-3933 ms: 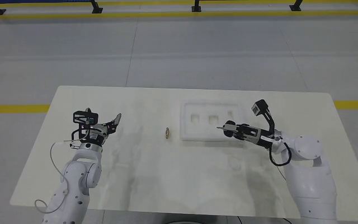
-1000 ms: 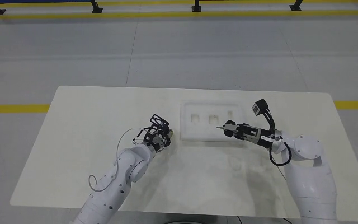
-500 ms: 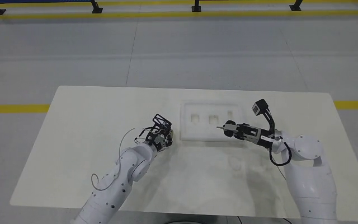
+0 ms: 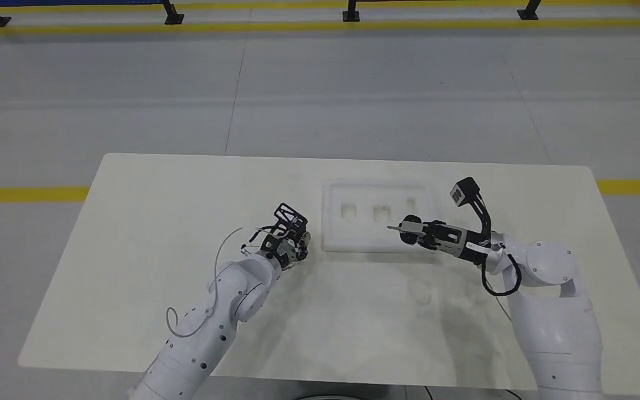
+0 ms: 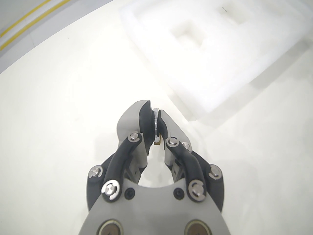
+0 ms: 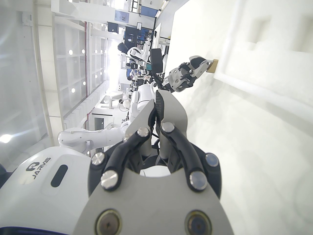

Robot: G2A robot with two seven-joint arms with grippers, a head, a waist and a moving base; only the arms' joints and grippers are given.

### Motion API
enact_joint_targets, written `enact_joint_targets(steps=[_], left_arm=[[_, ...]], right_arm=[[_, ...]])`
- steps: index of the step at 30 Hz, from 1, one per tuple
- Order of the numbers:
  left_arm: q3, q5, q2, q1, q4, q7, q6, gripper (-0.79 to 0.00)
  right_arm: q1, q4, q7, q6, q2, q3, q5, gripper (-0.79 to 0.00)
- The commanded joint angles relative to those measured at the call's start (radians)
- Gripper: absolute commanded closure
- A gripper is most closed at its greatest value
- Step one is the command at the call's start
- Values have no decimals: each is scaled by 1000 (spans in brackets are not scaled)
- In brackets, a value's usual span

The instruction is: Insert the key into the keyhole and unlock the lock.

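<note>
— Start on the left side of the counter (image 4: 150, 220). What is that arm doing?

— The left gripper (image 4: 293, 238) sits near the counter's middle, pointing at the left front corner of the foam tray (image 4: 372, 243). Its jaws are drawn in narrow and pinch the lock (image 5: 155, 124).

— How is the lock held?

— By the silver shackle, clamped edge-on between the two black pads. In the left wrist view the brass body shows just behind the shackle, between the fingers. From the right wrist view, the brass body sticks out past the fingertips, right at the tray's corner. I cannot tell whether it touches the foam.

— And the tray itself?

— White and rectangular, flat on the counter, with square pockets (image 4: 350, 210) sunk in a row along its top. It lies between the two arms.

— Now the right.

— The right gripper (image 4: 408, 229) hangs over the right part of the tray, near its front edge, aimed leftward toward the other arm. Its jaws are pressed together. In the top view a thin sliver pokes out of the tip: the key (image 4: 393, 228), held level and pointing at the lock.

— How far apart are key and lock?

— Well apart, with most of the tray's width between them.
</note>
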Motion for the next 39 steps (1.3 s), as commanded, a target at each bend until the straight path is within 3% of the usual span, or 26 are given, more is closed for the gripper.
enact_joint_targets(steps=[1,8,18,31,39], left_arm=[[-1,-2,0,2,-3,2,-4,0],[-18,3,2,11,-32,17,3,0],[-93,-112,4,56,-98,41,59,0],[-248,-610,-4,144,-244,17,186,0],[-299,-935,-16,175,-314,7,294,0]], right_arm=[[0,0,0,0,0,0,0,0],[0,0,0,0,0,0,0,0],[0,0,0,0,0,0,0,0],[0,0,0,0,0,0,0,0],[0,0,0,0,0,0,0,0]])
